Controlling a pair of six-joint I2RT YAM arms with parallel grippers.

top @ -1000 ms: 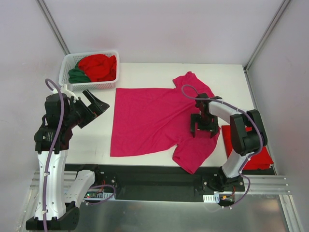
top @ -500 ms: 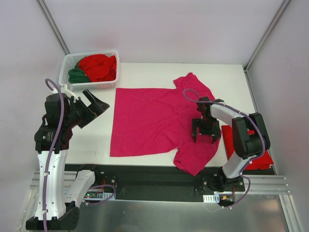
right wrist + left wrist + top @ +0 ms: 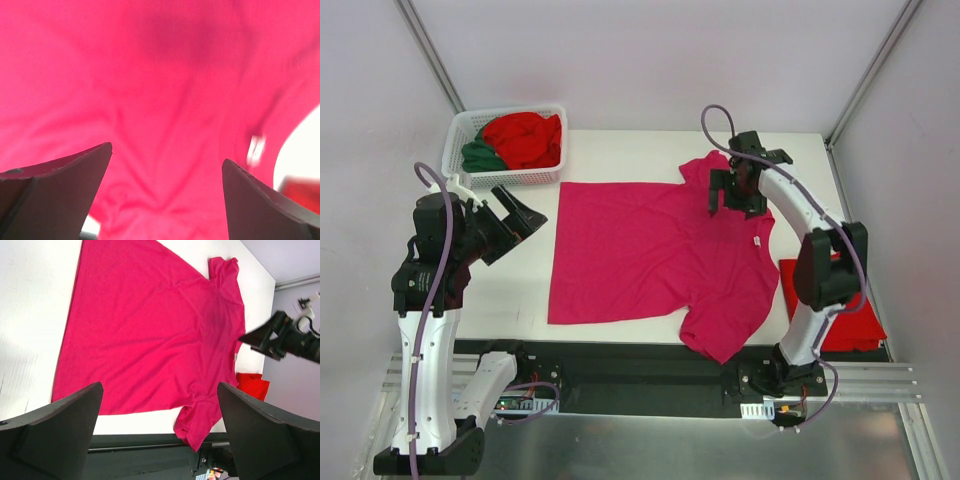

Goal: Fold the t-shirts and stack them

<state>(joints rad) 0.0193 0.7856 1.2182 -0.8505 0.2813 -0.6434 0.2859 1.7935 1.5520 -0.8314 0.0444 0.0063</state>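
Note:
A magenta-pink t-shirt [image 3: 640, 250] lies spread flat on the white table, with its near sleeve [image 3: 720, 335] hanging over the front edge. My right gripper [image 3: 731, 200] hovers open over the shirt's far shoulder, beside the far sleeve. In the right wrist view the pink cloth [image 3: 165, 85] fills the frame between the wide jaws of the right gripper [image 3: 167, 155], which hold nothing. My left gripper [image 3: 524, 226] stands raised left of the shirt, open and empty. From the left wrist view, the left gripper [image 3: 160, 390] looks down on the whole shirt [image 3: 150, 330].
A white lattice basket [image 3: 455, 150] at the back left holds a bright red shirt [image 3: 525, 138] and a dark green one [image 3: 480, 157]. A folded red shirt [image 3: 855, 325] lies at the right front edge. A white tag [image 3: 256, 148] shows on the pink cloth.
My right gripper has moved from the shirt's near right part to its far shoulder, staying open. The left arm has not moved.

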